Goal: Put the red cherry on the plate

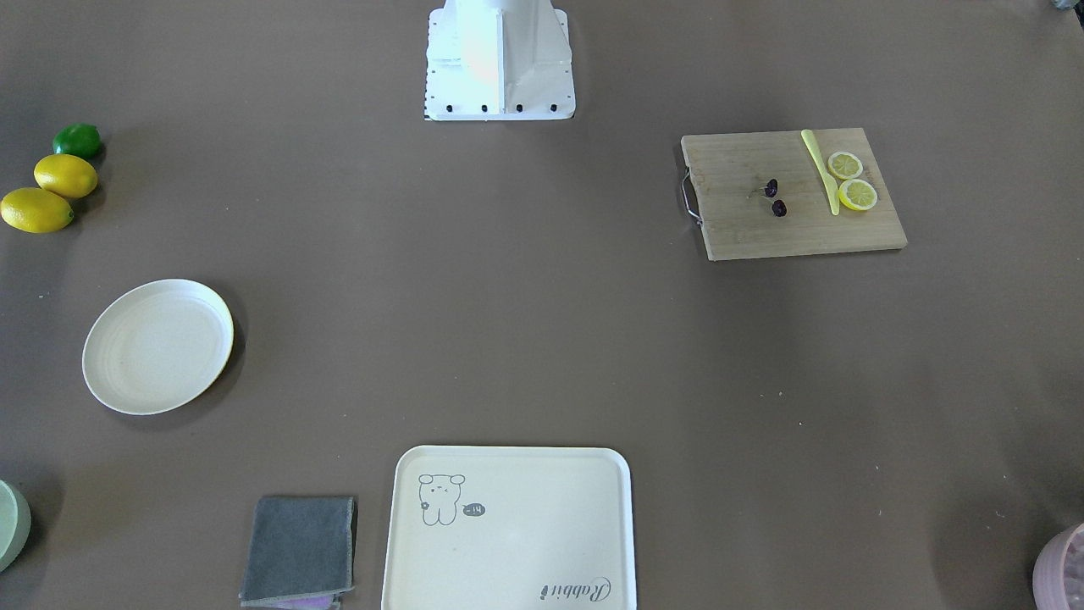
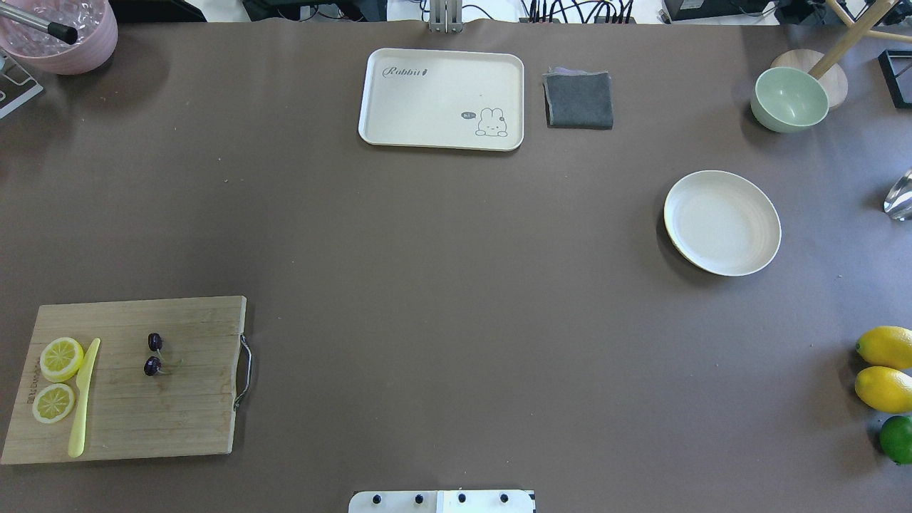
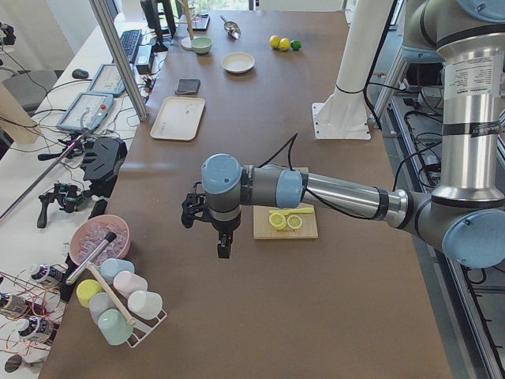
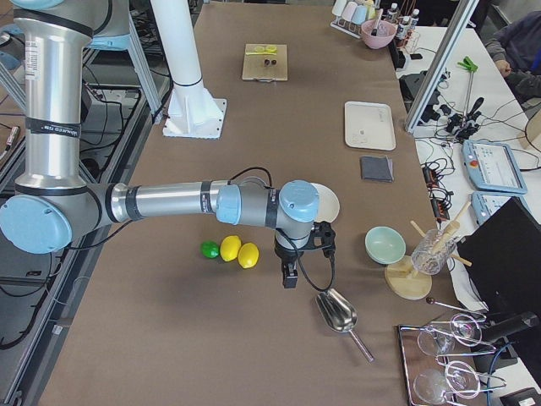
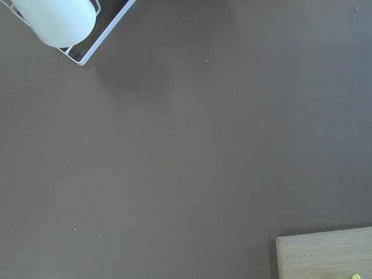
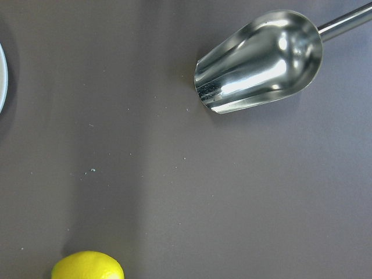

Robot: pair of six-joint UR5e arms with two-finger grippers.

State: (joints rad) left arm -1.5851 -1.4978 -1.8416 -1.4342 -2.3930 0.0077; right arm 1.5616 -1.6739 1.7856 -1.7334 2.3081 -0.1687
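The red cherry (image 2: pixel 153 354), two tiny dark fruits on thin green stems, lies on a wooden cutting board (image 2: pixel 185 399) at the near left; in the front-facing view the red cherry (image 1: pixel 775 197) is on the right. The empty cream plate (image 2: pixel 722 222) sits far across the table on the right. My left gripper (image 3: pixel 224 249) hangs over bare table left of the board, away from the cherry. My right gripper (image 4: pixel 289 277) hovers near the lemons, just beyond the plate (image 4: pixel 334 203). Both show only in the side views, so I cannot tell whether they are open or shut.
On the board lie two lemon slices (image 2: pixel 57 377) and a yellow knife (image 2: pixel 82 399). A cream tray (image 2: pixel 442 100) and grey cloth (image 2: pixel 578 100) sit at the far edge, a green bowl (image 2: pixel 789 100) far right. Lemons (image 2: pixel 885 367), a lime and a metal scoop (image 6: pixel 261 61) lie right.
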